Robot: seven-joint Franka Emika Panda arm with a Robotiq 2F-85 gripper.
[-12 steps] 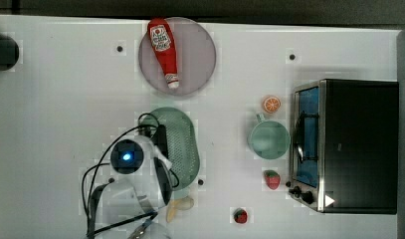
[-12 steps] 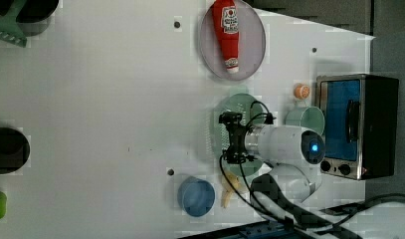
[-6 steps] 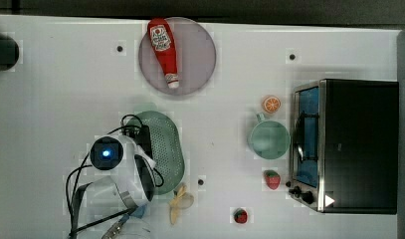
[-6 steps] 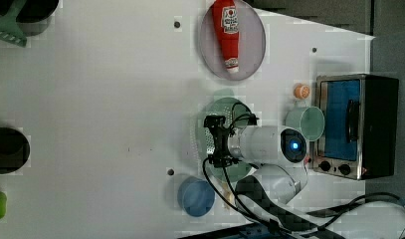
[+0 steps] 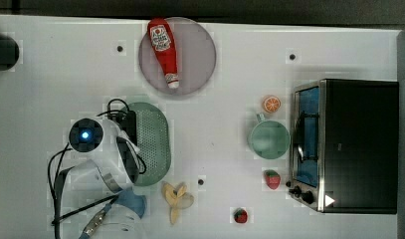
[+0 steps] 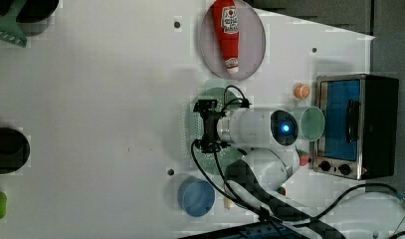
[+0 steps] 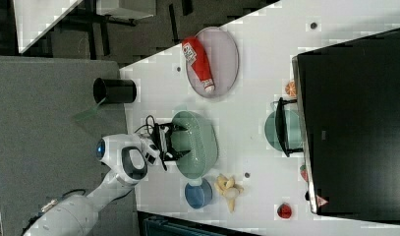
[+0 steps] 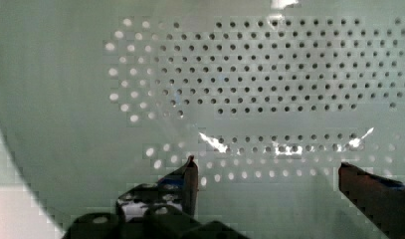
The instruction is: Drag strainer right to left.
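The strainer (image 5: 156, 144) is a large pale green oval colander with a grid of small holes, lying left of centre on the white table (image 5: 230, 59). My gripper (image 8: 266, 163) is open, its two dark fingers spread wide and reaching down inside the strainer (image 8: 264, 89) near the wall on the top view's left. Nothing is held between the fingers. The white arm covers the strainer's edge on the top view's left. From the right view, the gripper (image 7: 172, 142) dips into the strainer (image 7: 200, 142). The left view shows the gripper (image 6: 204, 127) over the strainer (image 6: 216, 92).
A ketchup bottle (image 5: 162, 50) lies on a grey plate (image 5: 197, 55) behind the strainer. A green mug (image 5: 268, 139), an orange slice (image 5: 271, 104) and a toaster oven (image 5: 349, 144) stand at the top view's right. A banana (image 5: 177, 199) and a blue bowl (image 6: 196, 197) sit near the front.
The arm and the strainer have slid together toward the top view's left. The gripper has stayed open inside the strainer.
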